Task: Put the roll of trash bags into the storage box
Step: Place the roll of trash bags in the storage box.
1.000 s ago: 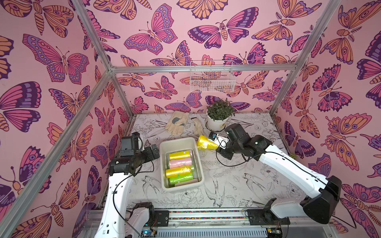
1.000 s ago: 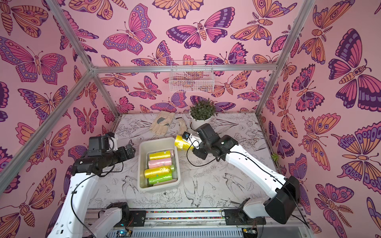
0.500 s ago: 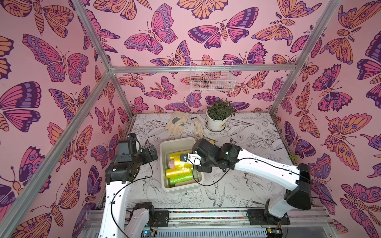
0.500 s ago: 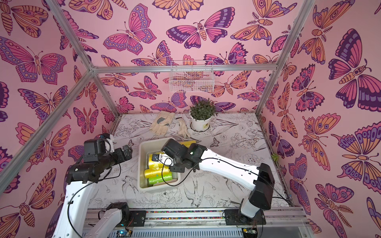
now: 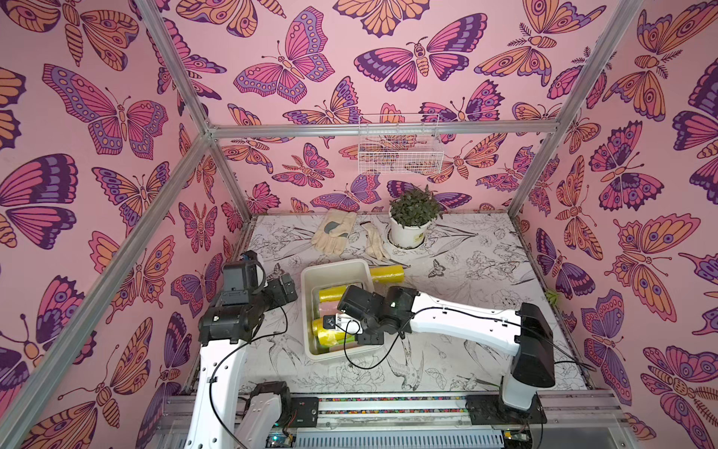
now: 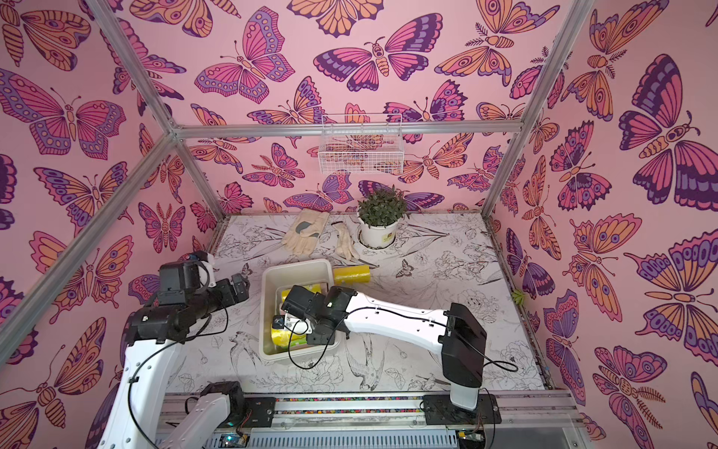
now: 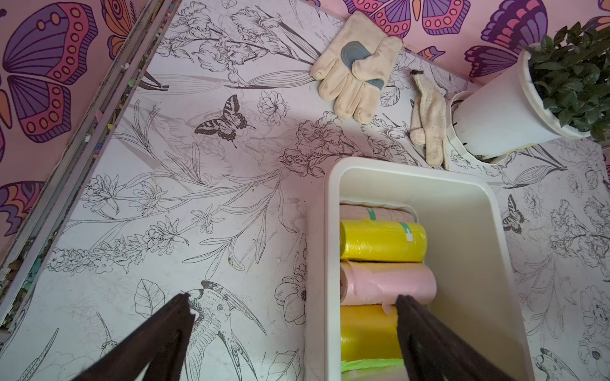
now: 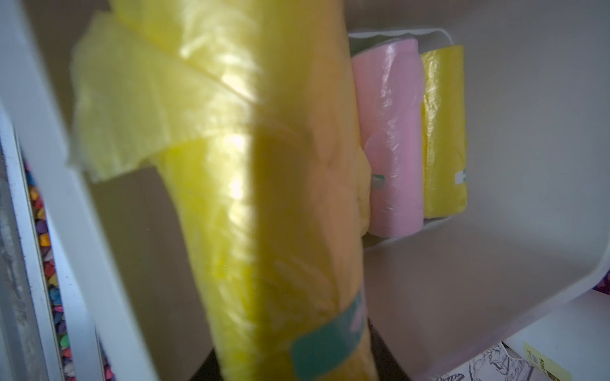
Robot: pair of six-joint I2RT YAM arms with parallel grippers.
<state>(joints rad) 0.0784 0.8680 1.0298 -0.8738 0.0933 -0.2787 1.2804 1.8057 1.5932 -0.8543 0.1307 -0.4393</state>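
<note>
Our right gripper (image 5: 332, 324) is pinching the yellow plastic roll of trash bags (image 8: 264, 214). It grips near the end with the teal label, so most of the roll's length sticks out in front of the wrist. The roll is already inside the walls of the off-white rectangular plastic storage box (image 5: 334, 266), at the end nearest our base. We hold it parallel to the pink film roll (image 8: 392, 138) and the smaller yellow film roll (image 8: 444, 132) lying crosswise farther in. We judge this lets it drop into the same row without jamming against a wall. A loose flap of bag film (image 8: 125, 115) hangs off the held roll. We cannot tell whether the roll rests on anything yet.

Our left gripper (image 7: 293, 297) is spread wide and holds nothing. It hovers over the floral-printed white surface (image 5: 466, 272) and the box's left rim, probably to stay out of the way while remaining near enough to steady the box.

A second long yellow roll (image 5: 386, 274) lies on the surface just beside the box's far right corner, outside it.

We judge the placing nearly done: what remains is to release the roll and withdraw.
</note>
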